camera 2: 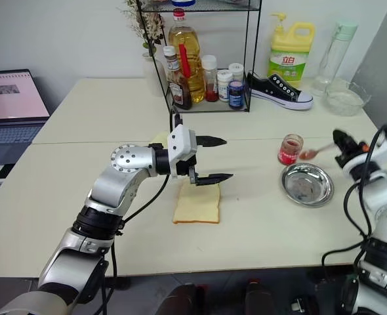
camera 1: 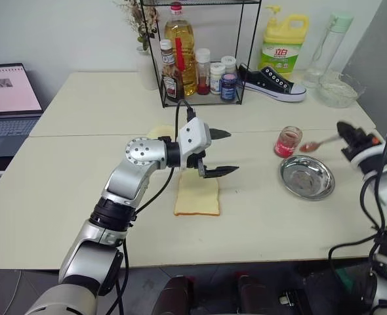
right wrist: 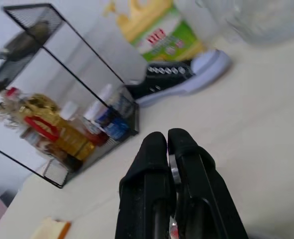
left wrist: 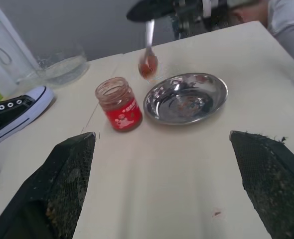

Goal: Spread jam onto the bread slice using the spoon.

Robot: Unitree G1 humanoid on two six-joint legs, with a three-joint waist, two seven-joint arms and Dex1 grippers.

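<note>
Spread wide, the left fingers (camera 1: pixel 218 153) hover above the bread slice (camera 1: pixel 197 194) on the table (camera 1: pixel 69 190). At three o'clock from them, the right fingers (camera 1: pixel 346 130) clench the spoon (camera 1: pixel 317 144), its jam-laden bowl above the steel dish (camera 1: pixel 305 177), beside the jam jar (camera 1: pixel 288 141).

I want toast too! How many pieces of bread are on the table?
2. One bread slice lies flat on the table, under the left gripper. A second slice peeks out behind that arm, mostly hidden. More could be hidden behind the arm.
</note>
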